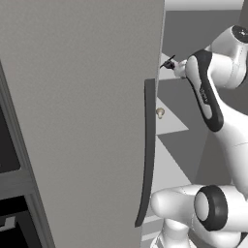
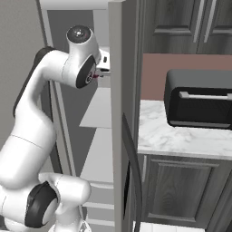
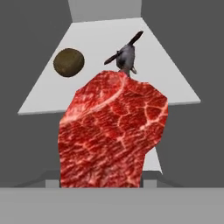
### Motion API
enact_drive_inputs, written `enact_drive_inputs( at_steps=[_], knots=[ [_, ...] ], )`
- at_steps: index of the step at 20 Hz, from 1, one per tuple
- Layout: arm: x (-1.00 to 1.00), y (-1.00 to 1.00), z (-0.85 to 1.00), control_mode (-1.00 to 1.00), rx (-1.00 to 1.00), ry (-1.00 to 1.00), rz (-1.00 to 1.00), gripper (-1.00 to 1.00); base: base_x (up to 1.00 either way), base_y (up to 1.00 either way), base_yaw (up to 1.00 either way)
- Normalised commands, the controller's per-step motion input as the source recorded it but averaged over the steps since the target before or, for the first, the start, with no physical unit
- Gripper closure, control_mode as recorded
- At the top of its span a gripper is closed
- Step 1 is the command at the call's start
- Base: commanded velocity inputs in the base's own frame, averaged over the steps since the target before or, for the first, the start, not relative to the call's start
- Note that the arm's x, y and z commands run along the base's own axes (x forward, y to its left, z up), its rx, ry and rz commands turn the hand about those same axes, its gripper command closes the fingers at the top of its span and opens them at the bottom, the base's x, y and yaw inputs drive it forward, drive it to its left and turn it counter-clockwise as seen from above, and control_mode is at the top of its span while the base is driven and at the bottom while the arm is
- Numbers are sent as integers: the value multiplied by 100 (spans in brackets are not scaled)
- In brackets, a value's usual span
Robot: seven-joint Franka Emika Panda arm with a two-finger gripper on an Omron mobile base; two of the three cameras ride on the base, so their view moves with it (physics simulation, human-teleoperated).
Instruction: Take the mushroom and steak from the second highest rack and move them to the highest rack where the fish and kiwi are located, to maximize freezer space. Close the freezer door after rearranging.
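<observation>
1. The claw (image 2: 100, 74) is up at the highest rack (image 3: 175, 87), its jaws partly closed on the steak (image 3: 111, 131), which hangs in front of the hand camera and hides the tips.
2. On that rack the fish (image 3: 124, 56) lies at the far middle, with the kiwi (image 3: 68, 62) to its left.
3. The steak should go on the bare near part of the rack, short of the fish.
4. Lower it until it rests flat before letting go.
5. The mushroom (image 1: 160, 113) sits on the second highest rack (image 1: 169, 121), below, awaiting its turn.

flat, even rendered light; soft, slightly blurred edges
</observation>
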Motion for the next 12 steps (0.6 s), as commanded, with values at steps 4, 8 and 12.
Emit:
enact_drive_inputs(
  at_steps=[4,8,12],
  knots=[
    [51,0,18,-100,7,-1,-2,100,0,0,0],
    [61,0,10,-100,4,0,-1,100,0,0,0],
    [71,6,0,-100,0,0,0,100,0,0,0]
  ],
)
